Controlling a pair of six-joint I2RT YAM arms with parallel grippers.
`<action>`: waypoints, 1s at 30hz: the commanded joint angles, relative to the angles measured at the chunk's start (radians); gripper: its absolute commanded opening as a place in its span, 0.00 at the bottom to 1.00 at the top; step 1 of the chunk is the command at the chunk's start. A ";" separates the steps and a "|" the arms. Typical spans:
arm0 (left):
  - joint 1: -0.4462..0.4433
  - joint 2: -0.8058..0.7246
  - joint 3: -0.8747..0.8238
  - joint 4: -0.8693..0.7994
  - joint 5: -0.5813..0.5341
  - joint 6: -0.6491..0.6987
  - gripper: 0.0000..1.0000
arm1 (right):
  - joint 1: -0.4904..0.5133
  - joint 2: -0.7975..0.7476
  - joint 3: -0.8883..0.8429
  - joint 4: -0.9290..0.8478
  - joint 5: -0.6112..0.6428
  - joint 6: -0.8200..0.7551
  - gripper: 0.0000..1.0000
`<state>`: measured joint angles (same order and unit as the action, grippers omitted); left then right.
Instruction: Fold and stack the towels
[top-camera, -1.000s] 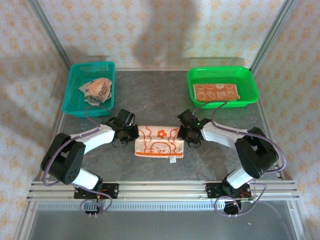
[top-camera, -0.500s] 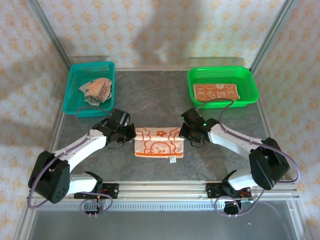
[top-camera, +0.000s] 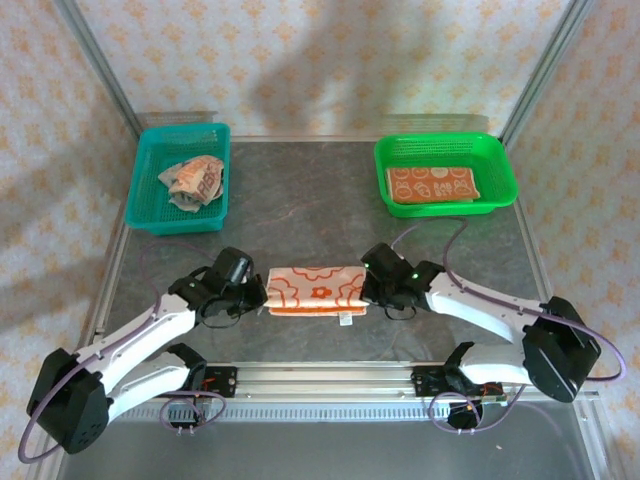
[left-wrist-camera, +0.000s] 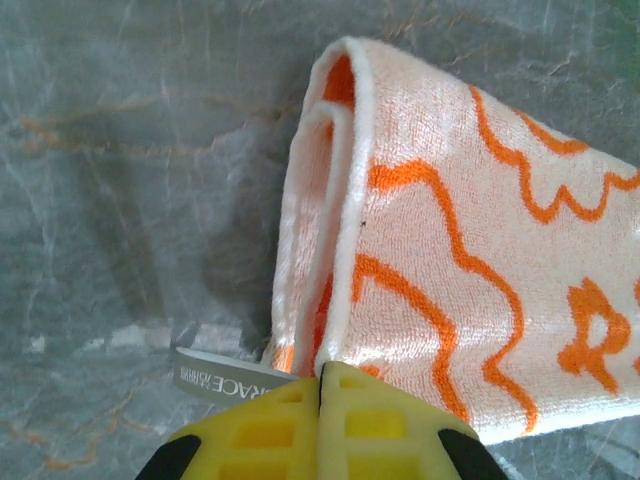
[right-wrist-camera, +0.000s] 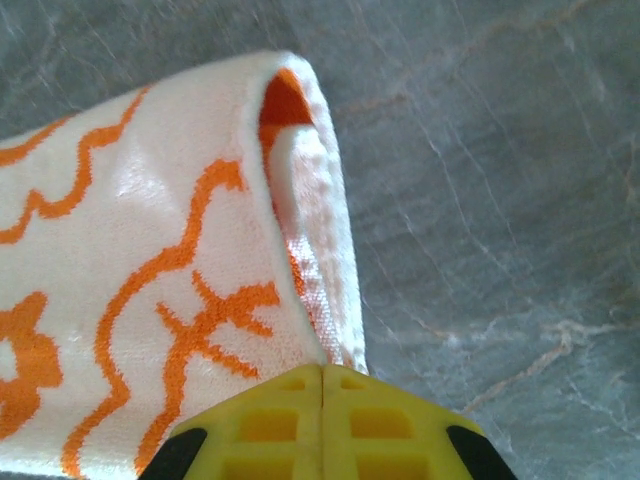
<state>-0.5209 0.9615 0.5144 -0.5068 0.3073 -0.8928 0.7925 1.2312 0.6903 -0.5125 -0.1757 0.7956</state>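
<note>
1. My left gripper (left-wrist-camera: 322, 385) is clamped on the towel (top-camera: 316, 290) at its left end, and my right gripper (right-wrist-camera: 322, 378) pinches the right end.
2. It lies on the table (top-camera: 330, 205) between them, long axis side to side, neither arm nearer.

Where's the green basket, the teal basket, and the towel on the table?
green basket (top-camera: 445, 208), top camera, its near rim.
teal basket (top-camera: 150, 170), top camera, its left mesh wall.
towel on the table (top-camera: 315, 290), top camera, middle of the folded cloth.

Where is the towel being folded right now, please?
In the top view, the towel lies front-centre on the table, its left end pinched by the left gripper and its right end by the right gripper.
</note>
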 joint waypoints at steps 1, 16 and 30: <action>-0.028 -0.049 -0.043 -0.050 -0.038 -0.077 0.00 | 0.015 -0.029 -0.035 -0.044 0.061 0.049 0.00; -0.045 0.066 -0.070 0.033 -0.081 -0.029 0.40 | 0.033 0.039 -0.068 0.026 0.095 0.013 0.25; -0.044 0.261 0.078 0.094 -0.057 0.160 0.64 | 0.033 0.044 -0.036 0.152 0.117 -0.040 0.63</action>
<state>-0.5632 1.1759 0.5674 -0.4404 0.2352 -0.7971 0.8242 1.2510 0.6270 -0.3992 -0.1089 0.7662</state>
